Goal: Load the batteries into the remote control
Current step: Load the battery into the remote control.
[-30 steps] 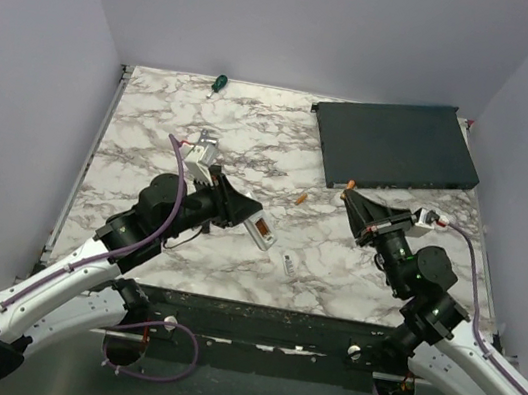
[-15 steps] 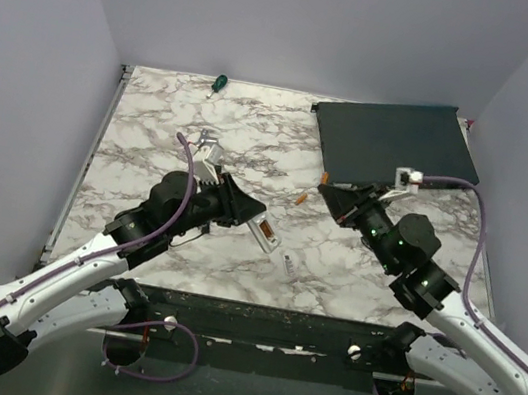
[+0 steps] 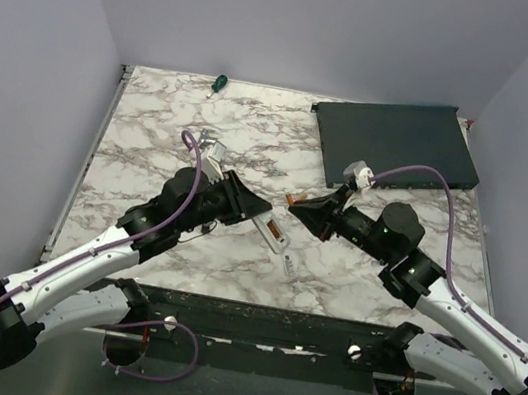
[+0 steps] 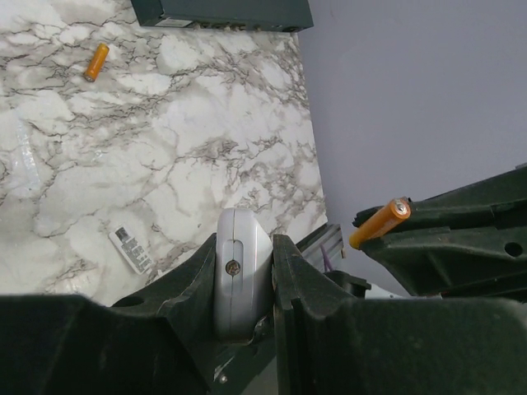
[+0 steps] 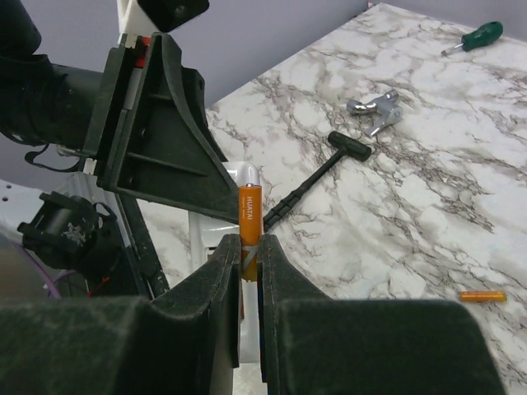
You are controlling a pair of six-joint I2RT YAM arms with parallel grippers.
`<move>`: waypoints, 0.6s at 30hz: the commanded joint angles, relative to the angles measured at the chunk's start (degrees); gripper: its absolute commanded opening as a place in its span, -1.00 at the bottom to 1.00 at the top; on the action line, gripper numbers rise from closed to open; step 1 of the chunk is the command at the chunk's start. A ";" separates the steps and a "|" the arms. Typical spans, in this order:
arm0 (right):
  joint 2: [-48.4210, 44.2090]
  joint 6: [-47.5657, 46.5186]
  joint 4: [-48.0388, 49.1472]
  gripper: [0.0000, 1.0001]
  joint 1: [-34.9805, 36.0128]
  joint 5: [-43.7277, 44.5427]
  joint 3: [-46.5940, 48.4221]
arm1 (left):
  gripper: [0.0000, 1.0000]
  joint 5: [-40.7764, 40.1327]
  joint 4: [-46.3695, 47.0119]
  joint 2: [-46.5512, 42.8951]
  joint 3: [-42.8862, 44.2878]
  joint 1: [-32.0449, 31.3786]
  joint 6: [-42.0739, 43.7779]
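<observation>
Top view: L claw (image 3: 257, 213) clamped on remote (image 3: 271, 229), held above table (image 3: 154, 128), mid-scene. R claw (image 3: 297, 204) clamped on battery (image 3: 290, 199), tip just beside remote. Judgement: insertion not yet done. Bay already holds 1 cell.

L wrist: remote end-on betw fingers, bay face hidden. Battery near, not touching. 2nd battery (image 4: 96, 62) loose on table nr dark box (image 4: 222, 12), so at least 1 pickup left.

R wrist: battery upright in pinch, label readable. Remote mostly hidden behind it and L claw.
</observation>
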 commanded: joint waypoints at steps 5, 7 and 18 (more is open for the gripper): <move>0.76 0.25 2.23 -0.99 5.14 2.91 -0.11 | -1.00 1.32 3.66 0.28 1.12 0.96 -4.01; 1.19 -1.16 1.31 -0.99 8.45 7.48 -0.13 | -1.00 1.23 3.59 0.15 0.91 1.09 -4.25; 2.47 -3.11 0.70 -0.96 13.32 17.93 -1.09 | -1.00 0.88 3.42 -0.66 0.61 1.63 -4.56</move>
